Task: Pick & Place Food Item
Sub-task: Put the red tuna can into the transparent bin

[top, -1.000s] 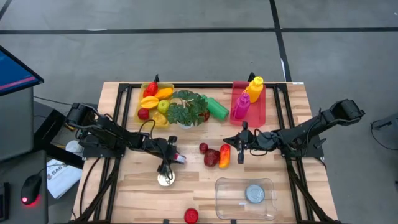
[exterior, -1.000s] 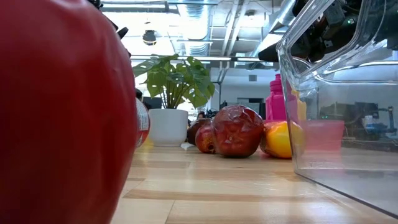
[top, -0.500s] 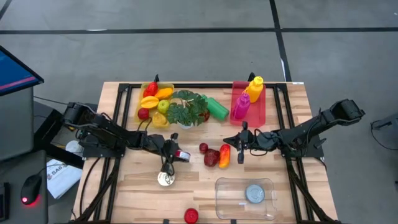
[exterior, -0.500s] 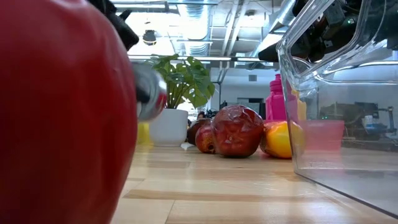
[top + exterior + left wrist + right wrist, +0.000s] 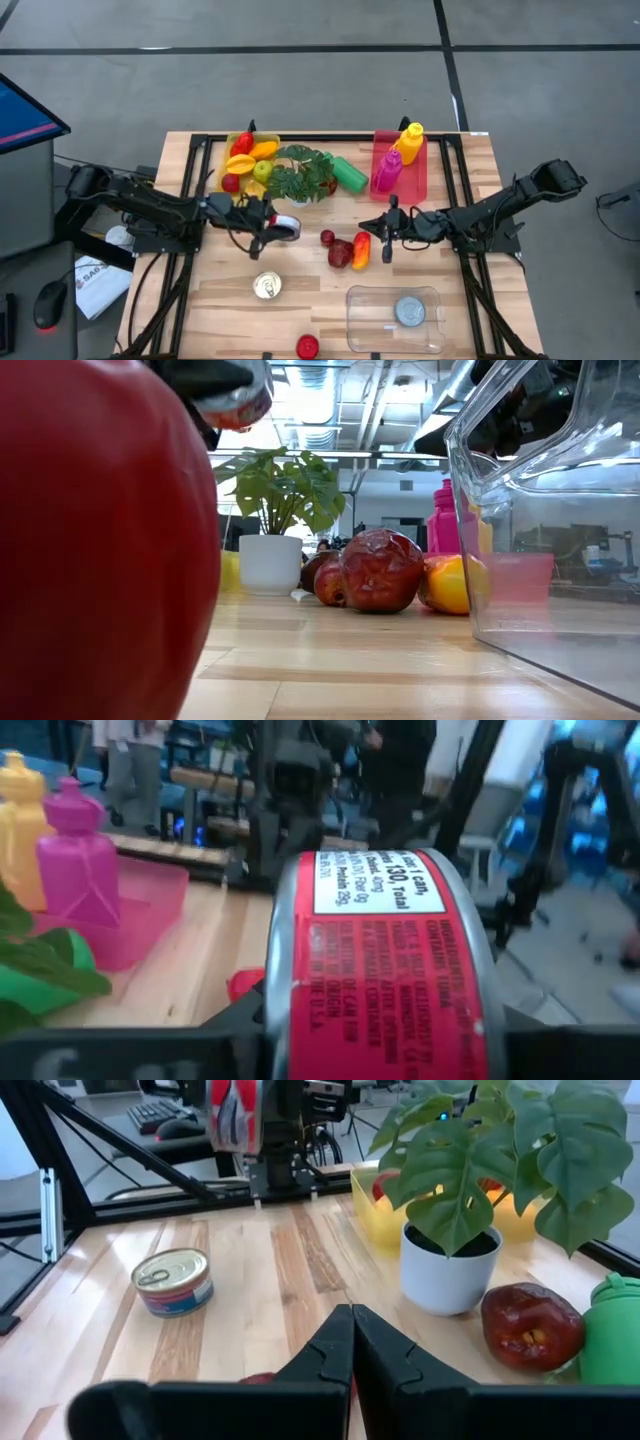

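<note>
The left pincer (image 5: 272, 230) is clamped on a red can (image 5: 287, 227), lifted off the counter (image 5: 310, 295); placing remains, probably in the clear tub (image 5: 394, 318), while the right pincer (image 5: 388, 240) waits, pressed together

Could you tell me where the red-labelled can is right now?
The left gripper holds the red-labelled can above the table, just left of centre in the high view, near the potted plant.

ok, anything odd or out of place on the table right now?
Nothing spilled or broken. The left claw holds a red-labelled can on its side, clear of the table. One red fruit by the white plant pot looks split open, its orange inside showing.
</note>
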Motion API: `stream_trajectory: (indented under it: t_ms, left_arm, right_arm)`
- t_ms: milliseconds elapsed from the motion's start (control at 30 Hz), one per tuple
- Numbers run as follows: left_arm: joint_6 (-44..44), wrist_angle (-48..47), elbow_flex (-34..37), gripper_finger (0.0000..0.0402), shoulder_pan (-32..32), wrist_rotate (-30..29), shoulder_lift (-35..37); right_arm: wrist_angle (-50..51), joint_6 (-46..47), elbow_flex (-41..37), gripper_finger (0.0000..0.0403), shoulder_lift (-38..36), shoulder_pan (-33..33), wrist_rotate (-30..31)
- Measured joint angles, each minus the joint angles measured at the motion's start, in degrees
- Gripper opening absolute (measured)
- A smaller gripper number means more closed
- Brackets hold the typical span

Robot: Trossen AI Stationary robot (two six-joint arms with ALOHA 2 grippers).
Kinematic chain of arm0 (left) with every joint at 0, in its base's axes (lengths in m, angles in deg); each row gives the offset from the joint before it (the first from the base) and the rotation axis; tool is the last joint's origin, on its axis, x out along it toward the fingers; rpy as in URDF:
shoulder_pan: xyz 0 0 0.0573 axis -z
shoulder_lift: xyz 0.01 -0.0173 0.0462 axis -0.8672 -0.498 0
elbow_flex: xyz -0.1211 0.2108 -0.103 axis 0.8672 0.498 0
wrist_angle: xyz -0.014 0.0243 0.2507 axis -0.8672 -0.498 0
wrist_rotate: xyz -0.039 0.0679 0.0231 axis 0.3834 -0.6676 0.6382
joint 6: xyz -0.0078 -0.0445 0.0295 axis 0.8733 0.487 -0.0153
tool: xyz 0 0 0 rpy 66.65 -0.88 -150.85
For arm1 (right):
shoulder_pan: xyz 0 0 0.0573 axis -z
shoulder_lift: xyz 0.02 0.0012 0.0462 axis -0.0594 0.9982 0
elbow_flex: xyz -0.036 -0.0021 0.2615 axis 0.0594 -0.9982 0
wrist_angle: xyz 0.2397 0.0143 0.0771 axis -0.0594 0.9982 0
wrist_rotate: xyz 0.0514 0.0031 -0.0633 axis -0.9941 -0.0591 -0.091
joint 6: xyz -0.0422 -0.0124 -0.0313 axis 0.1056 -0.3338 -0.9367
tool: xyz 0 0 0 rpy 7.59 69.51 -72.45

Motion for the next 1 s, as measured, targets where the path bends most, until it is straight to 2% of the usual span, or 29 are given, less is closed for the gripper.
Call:
stream_trajectory:
  t_ms: [167, 300, 433, 700, 867, 1000]
  left_arm:
    - [4.8, -0.2, 0.0, 0.0112, 0.0, -5.0, 1.0]
    - [10.7, 0.0, 0.0, 0.0107, 0.0, -9.7, -1.0]
    - [16.2, 0.4, 0.0, 0.0112, 0.0, -10.4, -3.3]
    - [21.7, 0.2, 0.0, 0.011, 0.2, -10.4, -5.8]
    - [27.0, 0.8, 0.0, 0.0111, 0.2, -10.7, -5.2]
    - [28.5, 1.4, 0.0, 0.0114, 0.0, -14.1, -5.2]
  right_arm:
    - [-1.7, 0.0, 0.0, 0.0, 0.0, 0.0, 0.0]
    - [-2.5, 0.0, 0.0, 0.0, 0.0, 0.0, 0.0]
    - [-2.5, 0.0, 0.0, 0.0, 0.0, 0.0, 0.0]
    - [-3.7, -0.2, 0.0, 0.0, 0.0, 0.0, 0.0]
    - [-3.6, -5.2, 0.0, 0.0, 0.0, 0.0, 0.0]
    - [-3.7, -9.6, 0.0, 0.0, 0.0, 0.0, 0.0]
